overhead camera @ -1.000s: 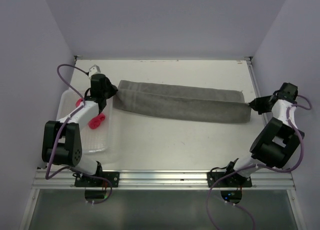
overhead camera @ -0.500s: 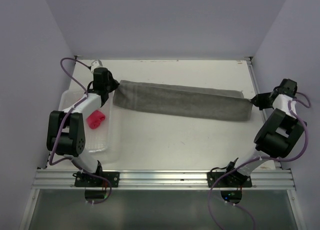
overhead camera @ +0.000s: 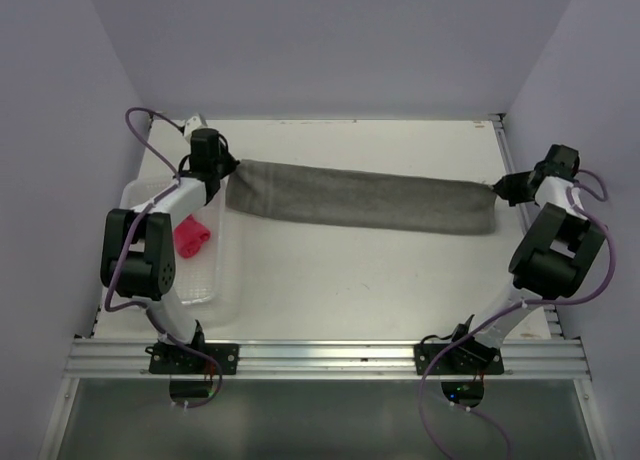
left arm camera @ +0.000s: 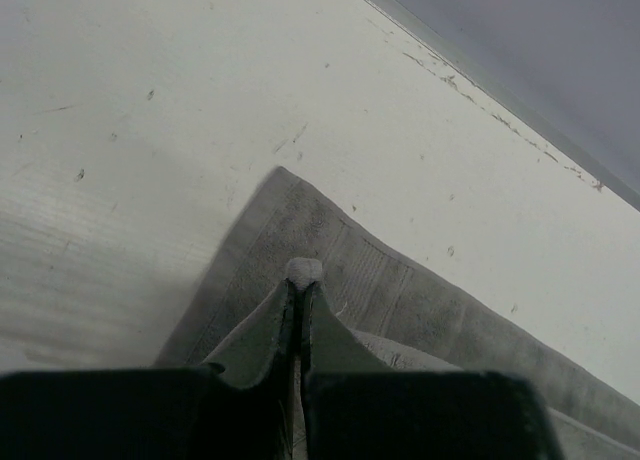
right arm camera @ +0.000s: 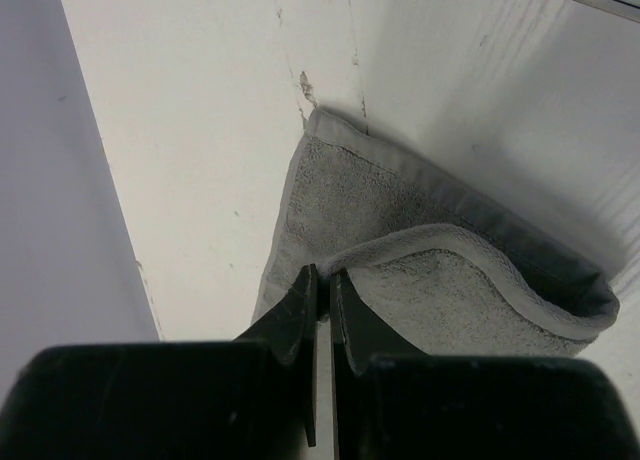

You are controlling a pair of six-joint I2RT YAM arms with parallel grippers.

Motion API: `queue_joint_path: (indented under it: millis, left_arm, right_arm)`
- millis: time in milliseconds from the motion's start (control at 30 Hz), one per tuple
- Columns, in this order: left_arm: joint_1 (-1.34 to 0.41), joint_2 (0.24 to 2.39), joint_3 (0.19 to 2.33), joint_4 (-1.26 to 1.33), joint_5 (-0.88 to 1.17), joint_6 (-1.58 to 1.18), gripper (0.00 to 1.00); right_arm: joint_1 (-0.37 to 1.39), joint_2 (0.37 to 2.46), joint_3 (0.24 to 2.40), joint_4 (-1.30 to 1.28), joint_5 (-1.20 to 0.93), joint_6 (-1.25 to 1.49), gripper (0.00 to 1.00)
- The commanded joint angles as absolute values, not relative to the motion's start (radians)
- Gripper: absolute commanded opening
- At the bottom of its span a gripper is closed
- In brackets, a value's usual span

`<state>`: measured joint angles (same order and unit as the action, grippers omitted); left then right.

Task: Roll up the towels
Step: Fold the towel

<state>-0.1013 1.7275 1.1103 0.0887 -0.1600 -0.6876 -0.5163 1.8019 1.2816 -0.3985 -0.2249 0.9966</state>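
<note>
Pinching shut on opposite ends, left fingers (left arm camera: pixel 265 335) and right fingers (right arm camera: pixel 290 315) hold the grey towel (overhead camera: pixel 360 198) taut across the upper counter (overhead camera: pixel 350 270); equal tension should keep it flat. Pink towel (overhead camera: pixel 192 237) lies in white basket (overhead camera: pixel 195 282), left.

You see the right gripper (right arm camera: pixel 318 280), dark jaws closed to a thin slit on the near edge of the grey towel (right arm camera: pixel 400 230), whose top layer curls over in a fold on the scuffed white table (right arm camera: pixel 200 100), lilac wall (right arm camera: pixel 50 180) at left.
</note>
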Motion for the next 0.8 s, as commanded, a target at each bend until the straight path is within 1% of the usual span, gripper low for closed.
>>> queue_joint_path:
  millis: [0, 467, 500, 567, 600, 667, 700, 767]
  left_arm:
    - [-0.098, 1.764, 1.170, 0.127, -0.206, -0.655, 0.00]
    - [-0.100, 1.832, 1.206, 0.159, -0.183, -0.637, 0.00]
    - [-0.100, 1.839, 1.209, 0.166, -0.178, -0.629, 0.03]
    - [-0.100, 1.850, 1.212, 0.184, -0.158, -0.626, 0.14]
    - [-0.100, 1.861, 1.215, 0.192, -0.149, -0.623, 0.26]
    - [-0.103, 1.870, 1.219, 0.210, -0.133, -0.615, 0.36]
    - [-0.109, 1.882, 1.235, 0.207, -0.132, -0.603, 0.44]
    - [-0.113, 1.893, 1.252, 0.195, -0.138, -0.592, 0.48]
  right_arm:
    - [-0.517, 1.827, 1.335, -0.345, -0.187, 1.002, 0.00]
    - [-0.494, 1.916, 1.408, -0.351, -0.187, 0.989, 0.00]
    - [-0.492, 1.934, 1.413, -0.354, -0.199, 0.982, 0.00]
    - [-0.489, 1.950, 1.428, -0.362, -0.210, 0.980, 0.06]
    - [-0.489, 1.960, 1.430, -0.350, -0.221, 0.980, 0.18]
    - [-0.488, 1.974, 1.436, -0.347, -0.222, 0.980, 0.32]
    - [-0.488, 1.986, 1.448, -0.354, -0.222, 0.977, 0.39]
    - [-0.488, 1.994, 1.459, -0.359, -0.227, 0.970, 0.42]
